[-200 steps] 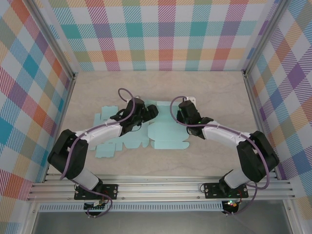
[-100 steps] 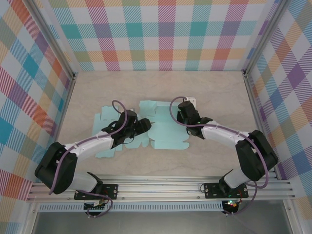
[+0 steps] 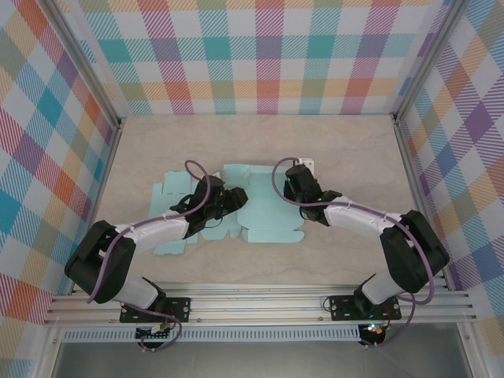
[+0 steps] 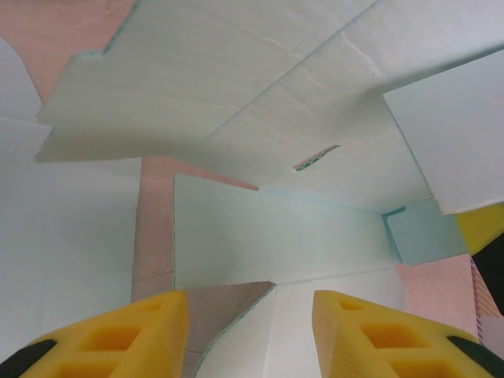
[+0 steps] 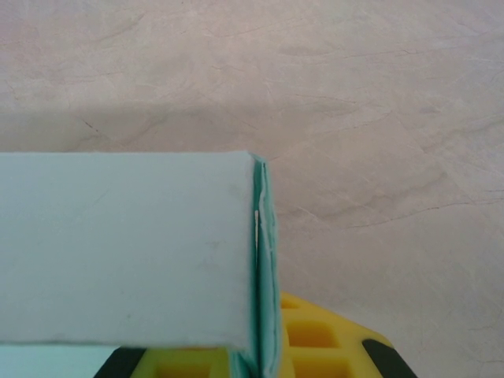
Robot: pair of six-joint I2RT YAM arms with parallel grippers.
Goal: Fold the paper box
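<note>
Pale wood tbl (image 3: 339, 150), plaid walls (image 3: 260, 55)

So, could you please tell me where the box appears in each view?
Top external: box at centre, lying mostly flat.
Left wrist: box across the middle, above the fingers.
Right wrist: box lower left, over the fingers.
Shared landmark: the pale table.

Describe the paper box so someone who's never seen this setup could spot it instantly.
Find the pale wooden table inside the plaid walls. At its centre lies the paper box: the one pale teal thing, a flat notched cardboard sheet, partly folded.
</note>
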